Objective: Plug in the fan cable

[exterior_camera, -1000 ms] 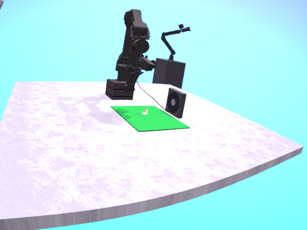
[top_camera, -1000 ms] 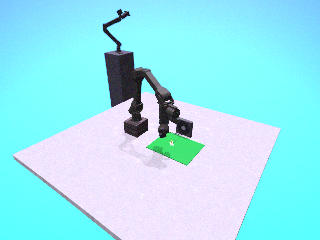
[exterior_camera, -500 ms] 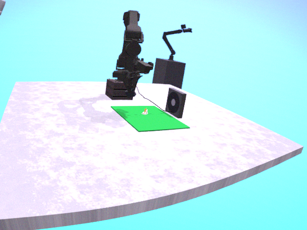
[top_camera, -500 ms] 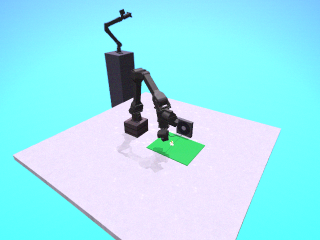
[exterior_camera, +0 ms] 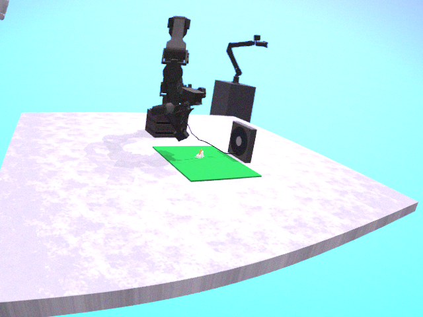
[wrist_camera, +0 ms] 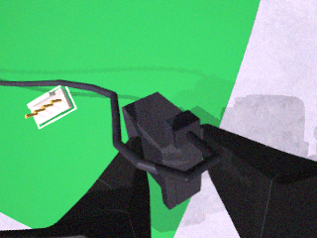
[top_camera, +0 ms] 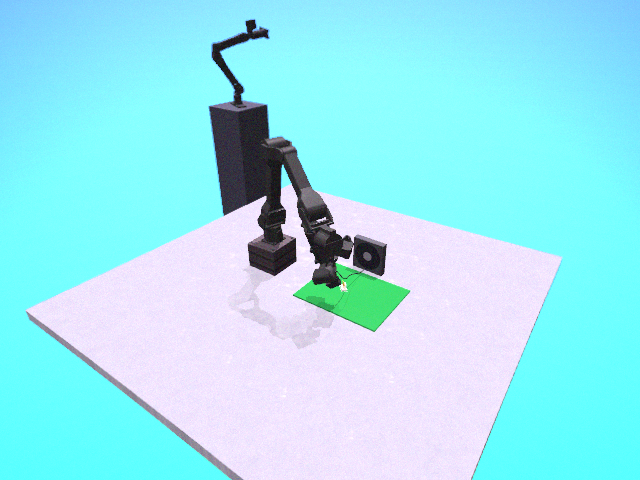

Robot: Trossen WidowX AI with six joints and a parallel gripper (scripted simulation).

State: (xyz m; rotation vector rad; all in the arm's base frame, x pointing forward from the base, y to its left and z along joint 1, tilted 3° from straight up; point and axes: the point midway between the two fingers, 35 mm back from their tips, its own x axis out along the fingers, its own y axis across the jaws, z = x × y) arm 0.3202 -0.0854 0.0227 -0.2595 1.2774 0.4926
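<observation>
The black plug is held between the fingertips of my gripper, which is shut on it. In the exterior view the fingers are above the board's rear left part, clear of it. The white four-pin header with orange pins stands on the green board. In the wrist view the header is left of the plug and apart from it. The black cable loops from the plug and leads to the fan.
The fan stands upright beside the board's edge on the pale table. The arm's base block is behind the board. A second small arm stands on a tall dark pedestal at the back.
</observation>
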